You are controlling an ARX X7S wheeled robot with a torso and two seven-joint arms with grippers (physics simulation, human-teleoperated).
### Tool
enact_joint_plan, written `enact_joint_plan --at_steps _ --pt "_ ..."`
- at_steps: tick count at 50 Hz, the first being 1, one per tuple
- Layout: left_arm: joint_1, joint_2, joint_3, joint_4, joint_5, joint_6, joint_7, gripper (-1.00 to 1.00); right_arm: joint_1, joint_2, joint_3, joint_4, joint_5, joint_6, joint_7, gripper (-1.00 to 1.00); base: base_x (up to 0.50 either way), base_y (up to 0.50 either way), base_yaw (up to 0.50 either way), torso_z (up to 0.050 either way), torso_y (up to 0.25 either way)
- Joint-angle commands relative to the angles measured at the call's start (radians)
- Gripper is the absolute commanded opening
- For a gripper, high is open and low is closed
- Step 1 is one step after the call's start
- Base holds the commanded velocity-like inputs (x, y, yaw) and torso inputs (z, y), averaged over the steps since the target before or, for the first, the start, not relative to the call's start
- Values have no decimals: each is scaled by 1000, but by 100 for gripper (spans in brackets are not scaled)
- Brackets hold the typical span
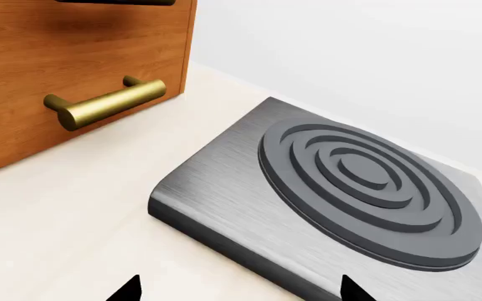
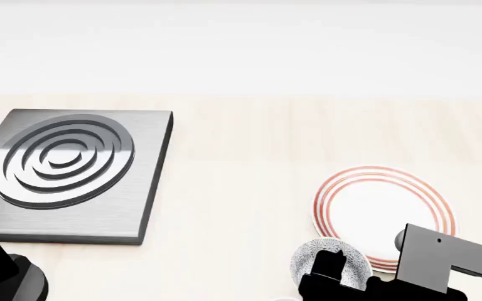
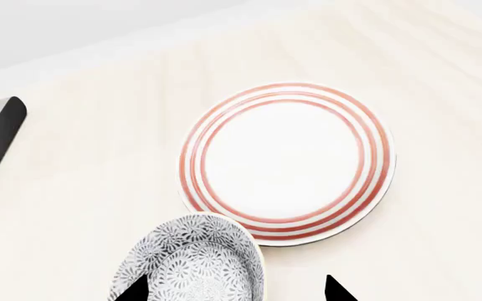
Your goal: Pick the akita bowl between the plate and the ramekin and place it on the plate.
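The right claw (image 3: 233,290) hangs over the bowl (image 3: 192,262) with its two black tips spread wide. One tip shows on each side of the bowl's near rim, at the bottom of the right wrist picture. The claw holds nothing. In the head picture the right claw (image 2: 335,269) sits at the bottom right, right on top of the bowl (image 2: 325,258).

The bowl has a grey speckled pattern. It stands on the pale counter (image 3: 73,188). Nothing shows inside it, though part of it is cut off by the picture's edge. It sits just beside the plate (image 3: 287,160), almost touching its edge.

The plate is white with thin red rings. It lies flat and has nothing on it.

The left claw (image 1: 241,293) is at the bottom of the left wrist picture. Its tips are wide apart and hold nothing. It points at a grey metal burner block (image 1: 341,200). A wooden cabinet (image 1: 73,63) with a gold handle (image 1: 103,103) stands in the upper left.
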Motion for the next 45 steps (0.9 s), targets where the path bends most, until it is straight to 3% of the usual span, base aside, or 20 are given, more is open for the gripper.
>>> enact_joint_plan --at_steps 1,45 --pt "-2 -1 3 -4 -2 2 -2 100 14 20 -18 33 6 21 -4 100 0 0 0 0 0" --pt "-2 -7 11 -9 -12 10 -7 100 70 61 -75 236 -23 -36 -58 100 0 0 0 0 0"
